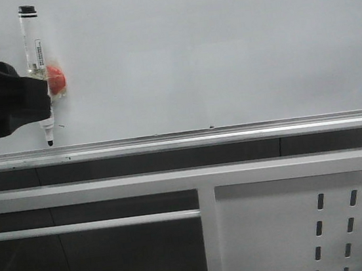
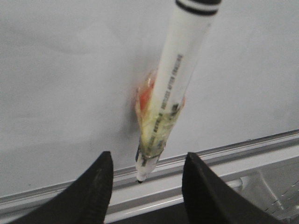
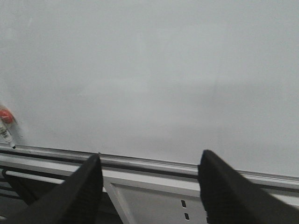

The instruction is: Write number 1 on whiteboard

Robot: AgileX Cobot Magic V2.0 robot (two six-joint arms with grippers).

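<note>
- Whiteboard (image 1: 223,44): pale grey-white glossy board filling the upper part of the front view; silver metal rail (image 1: 234,135) along its lower edge
- Number 1: no drawn stroke can be made out on the board in any view; only tiny dark specks (image 1: 211,126) just above the rail
- Marker pen (image 1: 36,67): white barrel with printed text, black band at the upper end, black tip pointing down and close above the rail, at the board's left side; stands near upright in the front view, tilted in the left wrist view
- Red object (image 1: 57,80): small, rounded, fixed to the pen's middle with clear tape, lying between pen and board
- Left gripper (image 2: 145,186): black, at the left edge of the front view beside the pen; in its wrist view both fingers (image 2: 96,186) stand apart, the pen's tip between them without visible contact on either
- Right gripper (image 3: 149,186): fingers (image 3: 81,191) spread apart, nothing between them, facing the bare board and rail; pen far off to one side
- Perforated metal panel (image 1: 311,225): grey, below the rail, on the right
</note>
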